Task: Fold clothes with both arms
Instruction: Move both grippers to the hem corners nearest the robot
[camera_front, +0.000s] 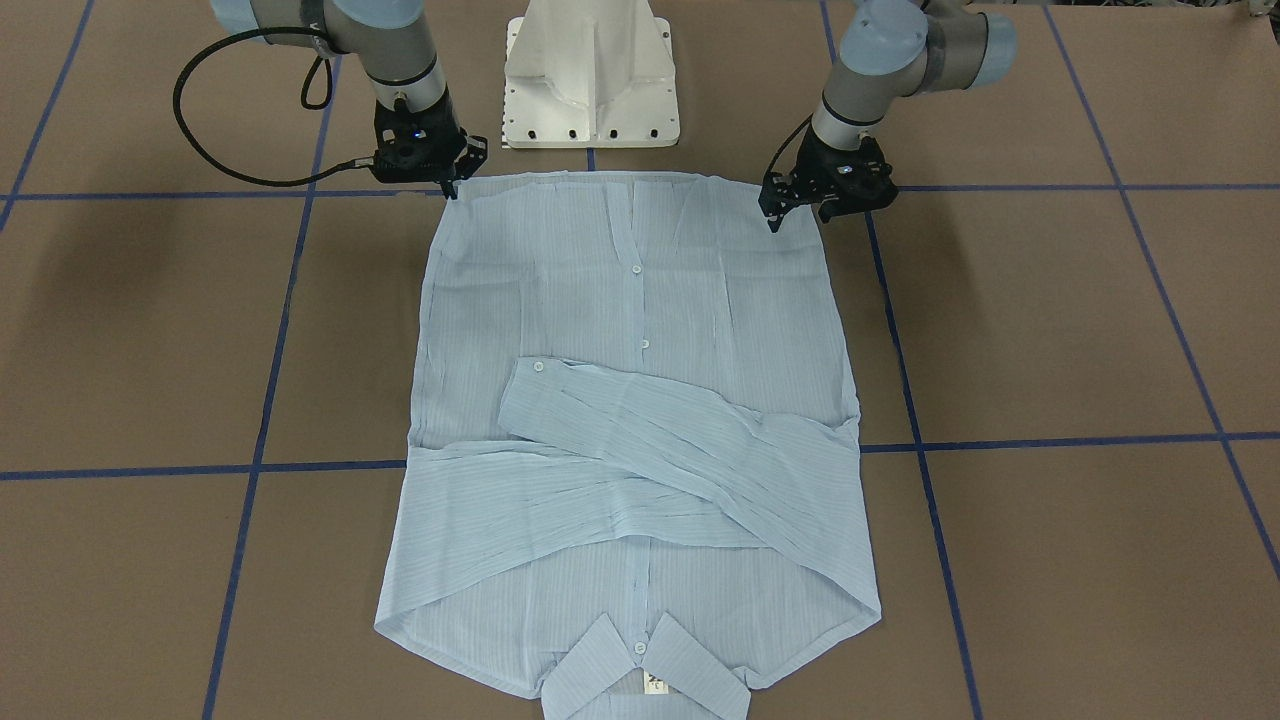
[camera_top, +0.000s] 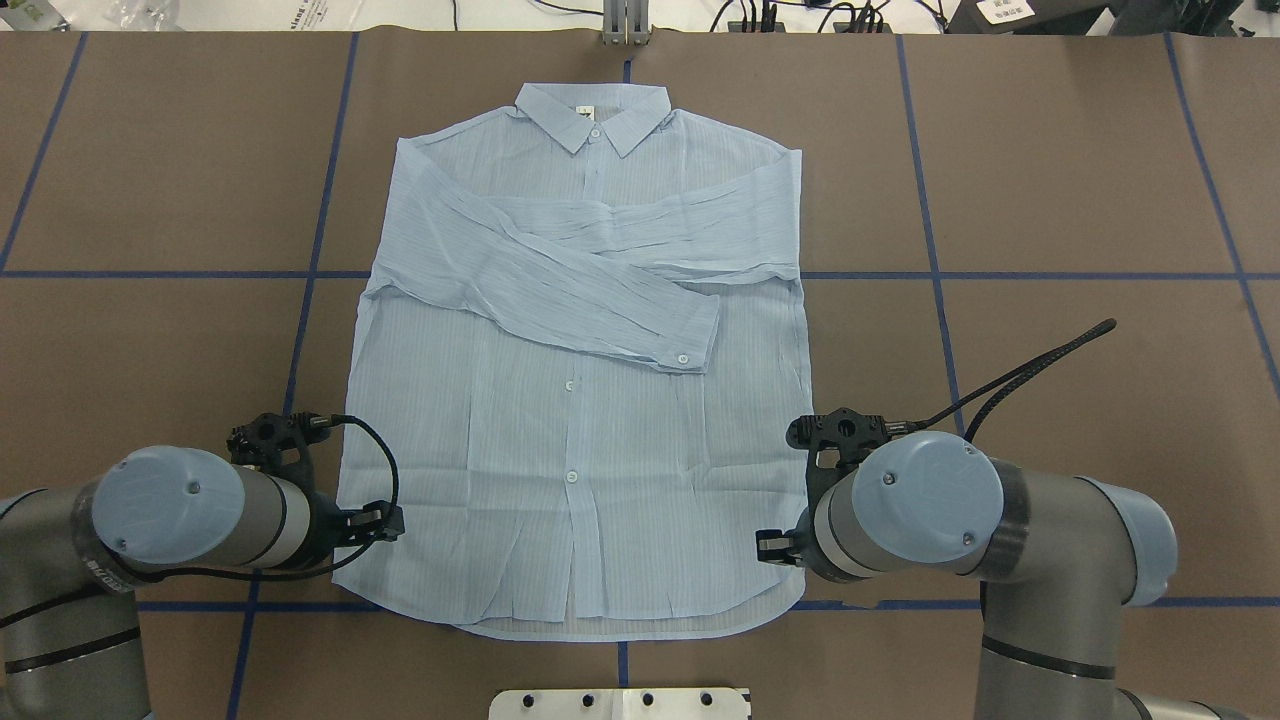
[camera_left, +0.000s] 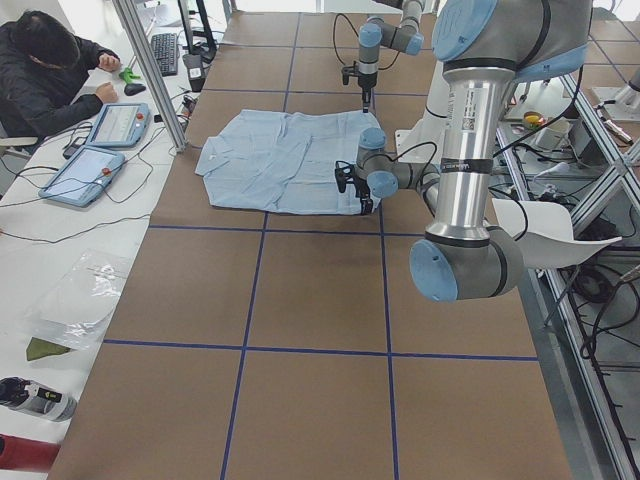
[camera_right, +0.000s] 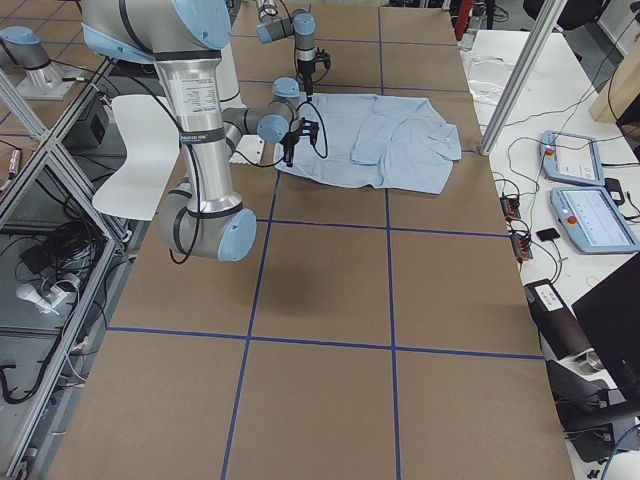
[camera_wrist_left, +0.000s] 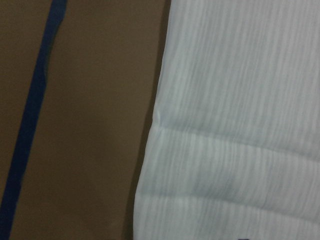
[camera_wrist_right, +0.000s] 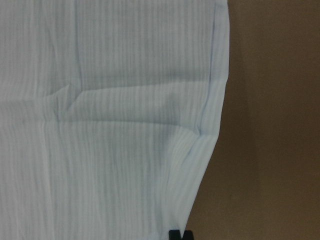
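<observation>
At the near-left corner of the shirt (camera_top: 580, 450), the left gripper (camera_front: 798, 208) is hanging low over the side edge just beyond the hem, pointing down at the cloth. Its fingers are apart, not yet pinching fabric. The shirt is lying flat and button-side up in the middle of the bench (camera_top: 1050, 200), with the collar (camera_top: 590, 115) at the far side, the hem towards the robot, and both sleeves (camera_top: 560, 270) crossing over the chest. At the near-right corner the right gripper (camera_front: 452, 178) is sitting in the matching spot, right at the hem corner, and its fingers are shut, most likely pinching the fabric. The step in hand is probably the pinching of both near corners, ready for carrying the hem towards the collar. Doing it well is likely depending on each gripper catching front and back layers of this thin, crinkly cloth together. It is also depending on both rising evenly and travelling in parallel with the hem taut between them, without dragging the sleeves askew.
</observation>
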